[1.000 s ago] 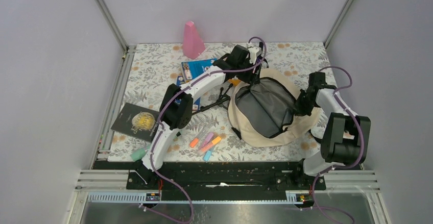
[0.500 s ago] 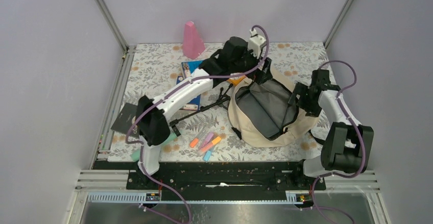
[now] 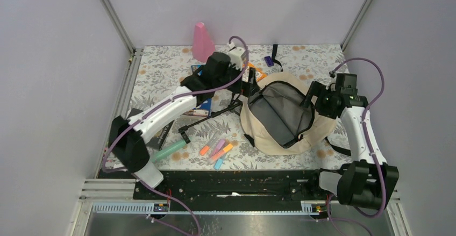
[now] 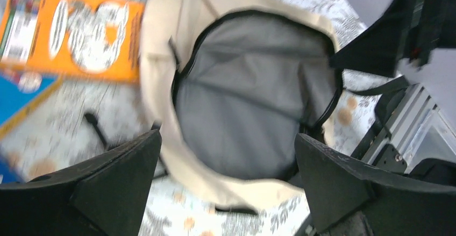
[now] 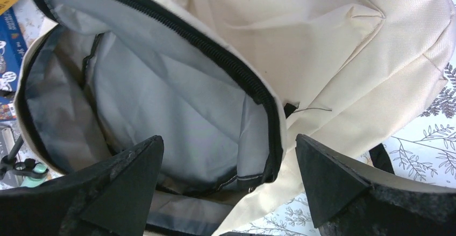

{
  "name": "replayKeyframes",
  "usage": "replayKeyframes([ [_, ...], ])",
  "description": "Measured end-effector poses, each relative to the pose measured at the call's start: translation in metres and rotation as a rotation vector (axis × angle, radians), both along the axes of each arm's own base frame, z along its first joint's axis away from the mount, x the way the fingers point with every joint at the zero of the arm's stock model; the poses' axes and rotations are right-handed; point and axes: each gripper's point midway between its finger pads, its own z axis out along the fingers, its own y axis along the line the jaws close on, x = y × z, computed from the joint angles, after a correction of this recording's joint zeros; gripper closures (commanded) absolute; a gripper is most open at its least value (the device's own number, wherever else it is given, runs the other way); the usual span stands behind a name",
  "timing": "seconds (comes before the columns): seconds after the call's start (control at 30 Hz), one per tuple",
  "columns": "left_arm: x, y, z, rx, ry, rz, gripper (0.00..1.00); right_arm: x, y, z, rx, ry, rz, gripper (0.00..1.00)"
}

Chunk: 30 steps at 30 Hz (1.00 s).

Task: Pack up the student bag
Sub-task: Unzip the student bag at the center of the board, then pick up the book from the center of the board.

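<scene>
Overhead, the student bag [image 3: 279, 112] lies right of centre on the floral table [image 3: 161, 69], its mouth unzipped to show grey lining. The left gripper [image 3: 244, 85] hangs at the bag's left rim and the right gripper [image 3: 310, 96] at its right rim. The left wrist view shows the jaws spread wide above the opening, holding nothing. The right wrist view shows those jaws equally wide and empty over the zipper edge.

Open beige bag [image 5: 333, 42], its black zipper [image 5: 226, 58] curving from 11 to 5 o'clock around the grey lining [image 5: 177, 101], framed by the wide-spread right gripper [image 5: 227, 139] fingers at 7 and 5 o'clock; blue book [image 5: 8, 48] at 9, floral tablecloth [image 5: 425, 155] at 4.
</scene>
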Motion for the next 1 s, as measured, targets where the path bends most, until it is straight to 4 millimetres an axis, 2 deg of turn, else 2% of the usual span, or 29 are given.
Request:
replayKeyframes([
  [0.2,-0.032,0.082,-0.020,0.008,0.059,0.187,0.01,-0.017,0.005,0.033,-0.049,-0.093,0.017,0.03],
  [0.3,-0.044,0.128,-0.030,-0.001,0.084,0.309,0.01,-0.021,0.027,0.065,-0.083,-0.182,0.091,0.03],
  [0.37,-0.048,0.157,-0.044,0.001,0.115,0.393,0.01,-0.020,0.053,0.084,-0.079,-0.242,0.173,0.03],
  [0.43,-0.052,0.188,-0.066,0.009,0.163,0.488,0.01,-0.021,0.083,0.095,-0.062,-0.275,0.267,0.04],
  [0.57,-0.064,0.247,-0.105,0.015,0.262,0.678,0.01,-0.025,0.155,0.102,-0.026,-0.272,0.478,0.04],
  [0.67,-0.070,0.286,-0.113,-0.013,0.282,0.815,0.01,-0.026,0.205,0.102,-0.027,-0.261,0.607,0.04],
  [0.73,-0.068,0.305,-0.111,-0.042,0.274,0.887,0.01,-0.024,0.239,0.106,-0.033,-0.263,0.682,0.04],
  [0.83,-0.058,0.321,-0.108,-0.090,0.270,0.951,0.01,-0.016,0.279,0.109,-0.025,-0.271,0.751,0.04],
  [0.9,-0.046,0.320,-0.112,-0.117,0.299,0.953,0.01,-0.007,0.295,0.107,-0.021,-0.273,0.763,0.04],
  [1.0,-0.017,0.306,-0.120,-0.173,0.366,0.915,0.05,0.002,0.301,0.097,-0.027,-0.264,0.759,0.03],
])
